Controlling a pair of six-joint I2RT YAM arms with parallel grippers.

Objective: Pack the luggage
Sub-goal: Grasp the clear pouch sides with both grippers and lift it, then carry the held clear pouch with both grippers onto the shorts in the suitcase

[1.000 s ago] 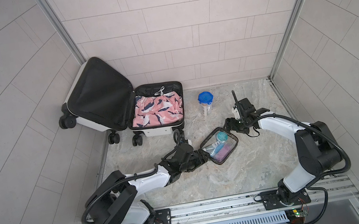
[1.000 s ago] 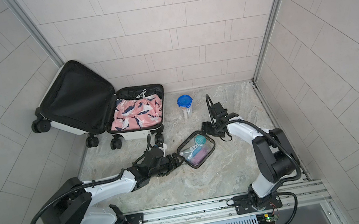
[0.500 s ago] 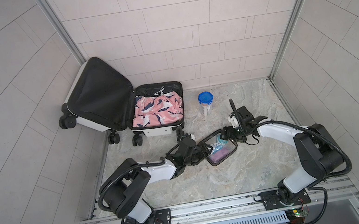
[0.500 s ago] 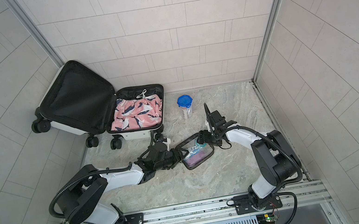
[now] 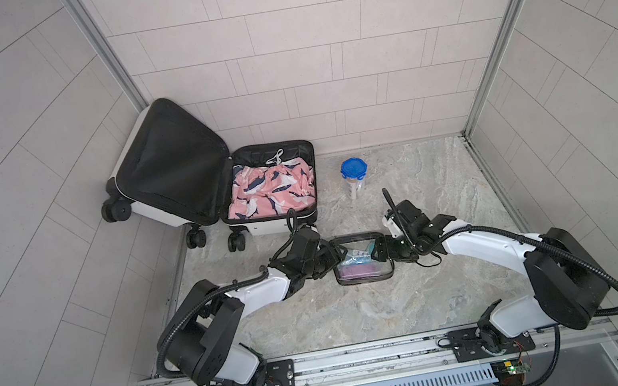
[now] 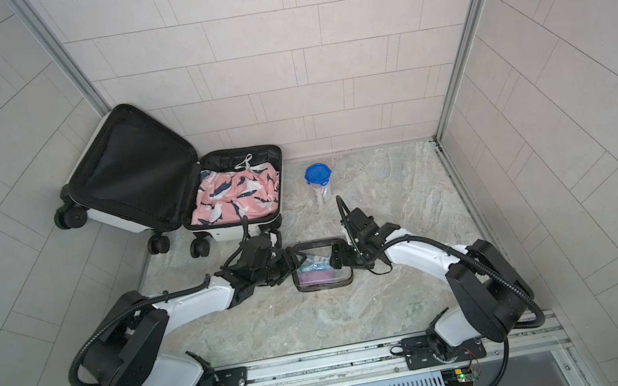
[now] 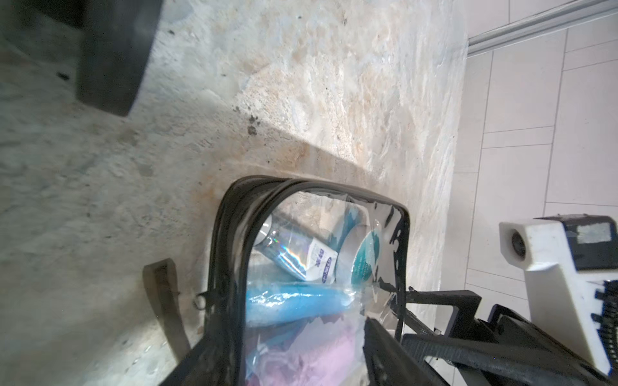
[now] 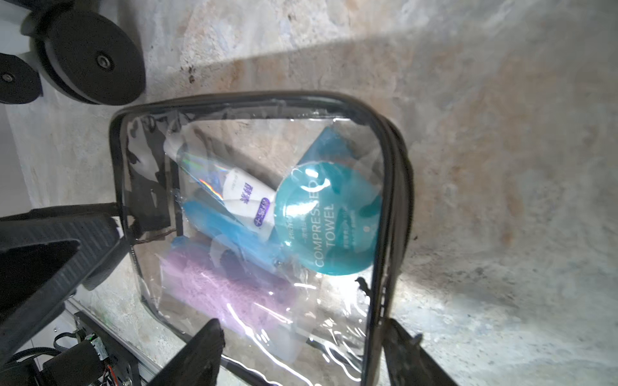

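The luggage (image 5: 169, 170) (image 6: 127, 168) lies open at the back left, its black-lined lid leaning on the wall. A clear black-trimmed toiletry pouch (image 5: 361, 265) (image 6: 322, 276) lies on the marble floor in front of it, holding tubes and a teal towel pack. My left gripper (image 5: 330, 260) (image 6: 289, 266) is at the pouch's left end and my right gripper (image 5: 392, 250) (image 6: 336, 259) at its right end. In the left wrist view the pouch (image 7: 301, 300) sits between the spread fingers of the left gripper (image 7: 294, 364). The right wrist view shows the pouch (image 8: 250, 200) between the right gripper's (image 8: 304, 347) open fingers.
Pink patterned clothing (image 5: 269, 192) fills the luggage's lower half. A clear jar with a blue lid (image 5: 355, 178) (image 6: 319, 184) stands behind the pouch. The luggage's front wheels (image 5: 237, 241) (image 8: 93, 56) are close to the left gripper. Tiled walls close in three sides.
The pouch has turned from a diagonal lie to square and shifted a little left. Both grippers have moved in onto its ends, their jaws narrowing slightly.
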